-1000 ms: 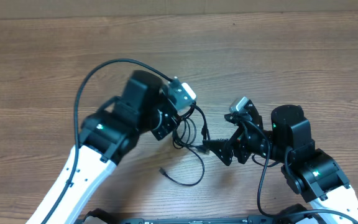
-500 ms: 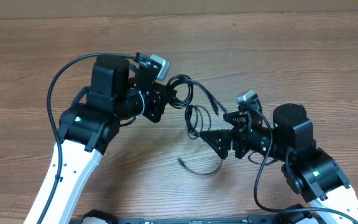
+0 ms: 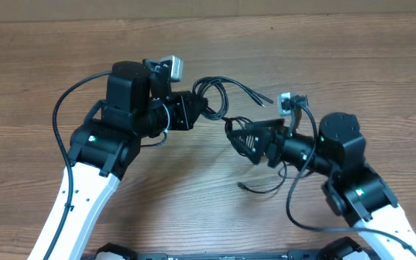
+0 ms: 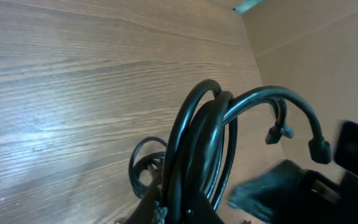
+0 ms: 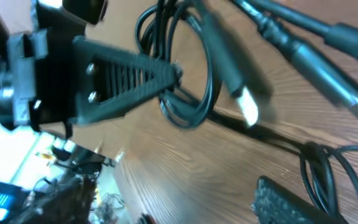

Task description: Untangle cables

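Clamped tight in left gripper [image 3: 197, 108]: the cables [image 3: 219, 101], bundle lifted off wooden worktop [image 3: 338, 58]. Fanning out just right of left gripper in loops, plug ends [image 3: 266, 99] pointing away from it. Down-right of left gripper, near it: right gripper [image 3: 245, 137], fingers [image 5: 129, 68] spread apart, nothing pinched, cable loops hanging at one fingertip and strands crossing the gap. Dangling in the air further down-right of left gripper: one loose tail [image 3: 257, 189]. Arcing well left of left gripper: thick arm wire [image 3: 62, 123], apart from bundle.
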You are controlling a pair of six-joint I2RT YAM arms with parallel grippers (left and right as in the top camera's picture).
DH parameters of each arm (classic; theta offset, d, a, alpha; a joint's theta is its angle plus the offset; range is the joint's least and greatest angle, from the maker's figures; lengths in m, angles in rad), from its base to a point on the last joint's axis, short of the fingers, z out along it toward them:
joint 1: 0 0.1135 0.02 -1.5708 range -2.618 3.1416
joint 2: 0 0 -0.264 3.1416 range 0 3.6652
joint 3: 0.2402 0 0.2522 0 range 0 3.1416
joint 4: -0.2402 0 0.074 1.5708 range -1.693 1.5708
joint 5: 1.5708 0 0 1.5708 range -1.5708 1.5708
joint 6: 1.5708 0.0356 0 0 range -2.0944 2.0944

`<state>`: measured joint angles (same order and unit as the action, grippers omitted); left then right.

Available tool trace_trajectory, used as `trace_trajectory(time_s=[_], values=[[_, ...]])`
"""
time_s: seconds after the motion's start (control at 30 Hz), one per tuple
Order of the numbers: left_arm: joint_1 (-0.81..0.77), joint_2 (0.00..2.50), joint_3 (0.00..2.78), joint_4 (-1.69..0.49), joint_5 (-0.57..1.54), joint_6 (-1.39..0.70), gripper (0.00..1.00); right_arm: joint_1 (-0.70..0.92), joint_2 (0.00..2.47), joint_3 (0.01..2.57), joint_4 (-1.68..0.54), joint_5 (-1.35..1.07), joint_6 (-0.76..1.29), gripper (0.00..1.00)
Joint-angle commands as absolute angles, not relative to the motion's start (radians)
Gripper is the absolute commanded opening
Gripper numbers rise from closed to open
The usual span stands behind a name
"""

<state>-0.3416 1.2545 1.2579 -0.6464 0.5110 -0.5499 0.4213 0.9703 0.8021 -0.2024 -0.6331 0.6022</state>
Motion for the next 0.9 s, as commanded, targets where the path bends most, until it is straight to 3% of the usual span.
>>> trace_trajectory(time_s=[0.0, 0.4, 0.5, 0.57, 0.67, 0.73, 0.87], values=[[-0.361, 1.229, 1.286, -0.622, 0.554, -0.592, 0.04, 0.426, 1.028, 0.825, -0.134, -0.7, 0.693, 0.75], [-0.418, 1.23, 1.286, -0.614, 0.603, -0.611, 0.04, 0.425, 1.062, 0.825, -0.003, -0.732, 0.691, 0.66], [-0.441, 1.23, 1.286, -0.6, 0.603, -0.614, 0.04, 0.425, 1.062, 0.825, -0.004, -0.715, 0.691, 0.54], [-0.444, 1.23, 1.286, -0.597, 0.603, -0.619, 0.04, 0.425, 1.062, 0.825, -0.004, -0.716, 0.692, 0.33], [-0.444, 1.23, 1.286, -0.597, 0.604, -0.63, 0.04, 0.425, 1.062, 0.825, -0.004, -0.716, 0.692, 0.1], [-0.444, 1.23, 1.286, -0.598, 0.603, -0.629, 0.04, 0.425, 1.062, 0.825, -0.004, -0.716, 0.692, 0.04], [-0.444, 1.23, 1.286, -0.597, 0.6, -0.628, 0.04, 0.425, 1.062, 0.825, -0.004, -0.716, 0.691, 0.04]])
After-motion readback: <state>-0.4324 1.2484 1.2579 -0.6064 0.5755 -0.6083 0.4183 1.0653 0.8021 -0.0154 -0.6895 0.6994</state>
